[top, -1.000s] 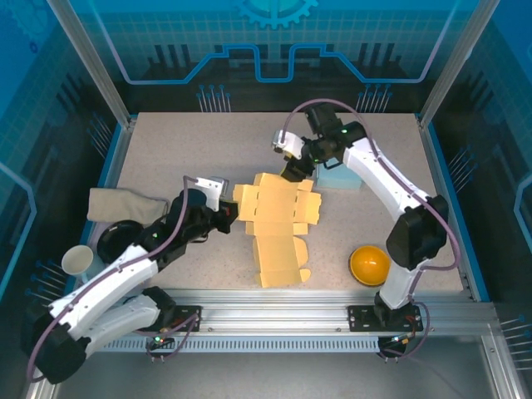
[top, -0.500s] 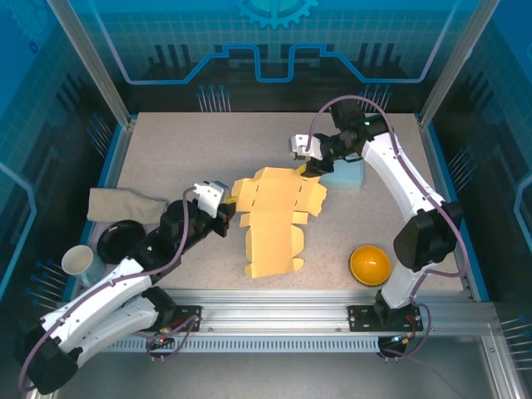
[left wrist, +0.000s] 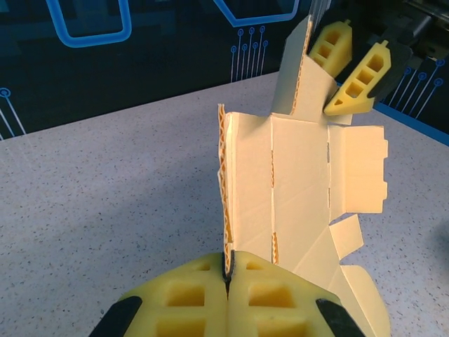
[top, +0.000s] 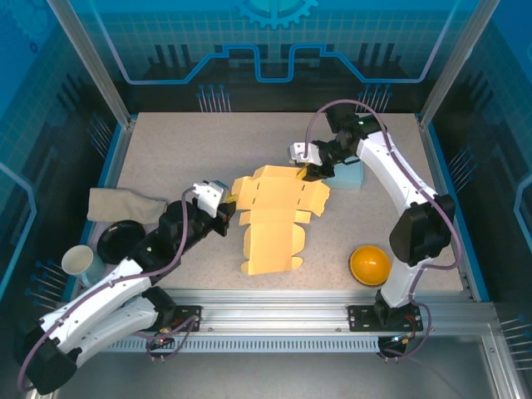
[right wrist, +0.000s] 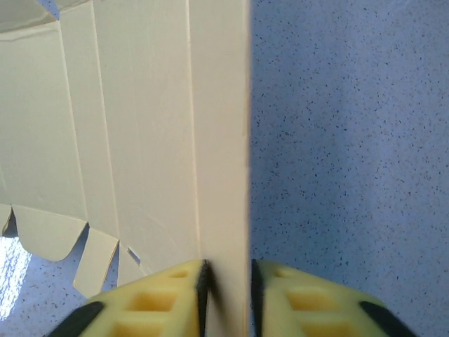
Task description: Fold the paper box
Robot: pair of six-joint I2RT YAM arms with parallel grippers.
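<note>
Yellow corrugated-cardboard box blank point(top: 270, 224) is held up at its far end over the centre of the speckled table point(top: 166, 150). Left gripper point(top: 227, 218) is clamped on its left edge. Right gripper point(top: 309, 172) is closing on the far-right flap, raised upright. Step in hand: erecting walls. The next move calls for folding along the creases.

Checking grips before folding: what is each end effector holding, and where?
Left end effector clamps the left flap edge of the paper box. Right end effector straddles its upturned far-right flap, still closing.
</note>
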